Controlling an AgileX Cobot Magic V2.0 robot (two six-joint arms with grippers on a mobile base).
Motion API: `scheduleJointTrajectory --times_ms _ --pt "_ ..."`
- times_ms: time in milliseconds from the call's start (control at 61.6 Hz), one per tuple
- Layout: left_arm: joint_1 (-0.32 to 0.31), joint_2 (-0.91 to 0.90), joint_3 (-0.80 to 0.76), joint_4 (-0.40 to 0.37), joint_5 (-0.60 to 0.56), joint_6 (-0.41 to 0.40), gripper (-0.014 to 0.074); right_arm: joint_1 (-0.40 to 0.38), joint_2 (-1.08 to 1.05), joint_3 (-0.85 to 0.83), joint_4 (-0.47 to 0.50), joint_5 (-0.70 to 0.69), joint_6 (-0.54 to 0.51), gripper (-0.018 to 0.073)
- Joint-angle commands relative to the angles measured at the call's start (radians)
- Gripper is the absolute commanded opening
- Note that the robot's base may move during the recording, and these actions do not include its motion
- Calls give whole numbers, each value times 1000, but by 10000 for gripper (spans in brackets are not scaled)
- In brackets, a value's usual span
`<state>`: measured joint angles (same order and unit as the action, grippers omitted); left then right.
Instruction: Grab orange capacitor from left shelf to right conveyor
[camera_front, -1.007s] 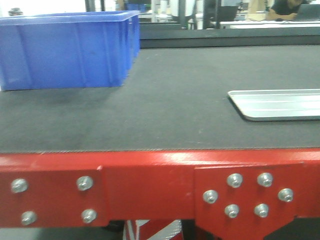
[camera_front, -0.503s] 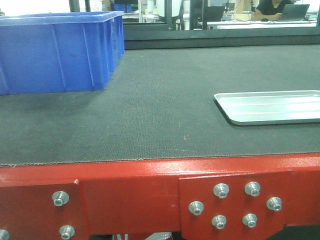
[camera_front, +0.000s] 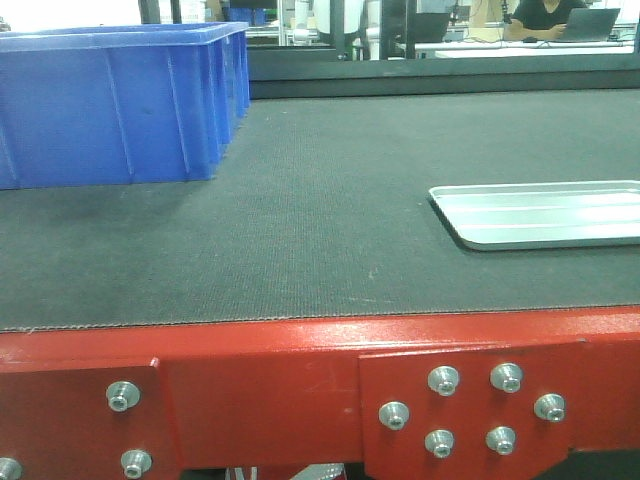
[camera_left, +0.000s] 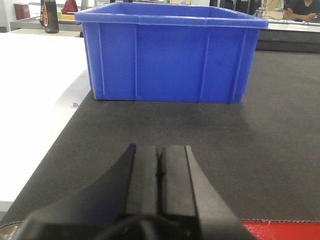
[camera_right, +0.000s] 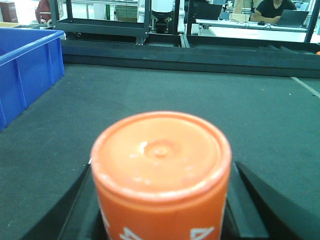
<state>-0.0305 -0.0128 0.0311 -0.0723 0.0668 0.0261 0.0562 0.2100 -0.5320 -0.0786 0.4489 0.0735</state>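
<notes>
Step in hand: placement. Pick judged complete; release not yet done.

Right gripper (camera_right: 163, 172): pinching the orange capacitor (camera_right: 161, 150), one dark finger (camera_right: 75, 210) each side of the body. Cap upright, top face toward the wrist cam, white print partly visible low on its side. It sits over the right conveyor (camera_front: 320, 230). Cannot tell whether the base touches the belt, as the contact pt is hidden.

Left gripper (camera_left: 160, 150): fingers pressed together, nothing between them, idle over the belt's near edge and facing the blue bin (camera_left: 172, 55). White table (camera_left: 30, 90) lies alongside the belt on that arm's left. Left shelf not in any view.

Front view: neither arm in shot. Silver tray (camera_front: 540, 215) lies on the belt at right, with the bin at far left. There is a broad bare mat between them and the red frame (camera_front: 260, 370) runs along the near edge.

Recommendations:
- Lower straight down and keep the cyl. vertical.
- Set down on bare mat, well apart from tray, bin and frame edge.
- Confirm the base is seated flat before parting the fingers. A tall narrow can is judged prone to tip.
- Part both fingers evenly, then retract straight up w/o side drag.
- Keep the left arm parked.
</notes>
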Motion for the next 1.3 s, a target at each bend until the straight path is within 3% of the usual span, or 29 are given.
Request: scheduleJointTrajectory --times_ms 0,211,357,731,1283 --pt "-5 -11 -5 -2 -91 -2 -127 -1 23 -36 -7 -113 -5 120" --pt "-5 -11 -5 -2 -91 -2 -127 5 217 -84 -7 -222 -5 120" --pt "-5 -11 -5 -2 -91 -2 -127 36 471 -153 -7 -386 -5 120" --pt "-5 -11 -5 -2 -91 -2 -127 40 999 -109 -7 -1063 -5 120" --pt "-5 -11 -5 -2 -91 -2 -127 -44 1429 -99 -14 -1415 -6 120"
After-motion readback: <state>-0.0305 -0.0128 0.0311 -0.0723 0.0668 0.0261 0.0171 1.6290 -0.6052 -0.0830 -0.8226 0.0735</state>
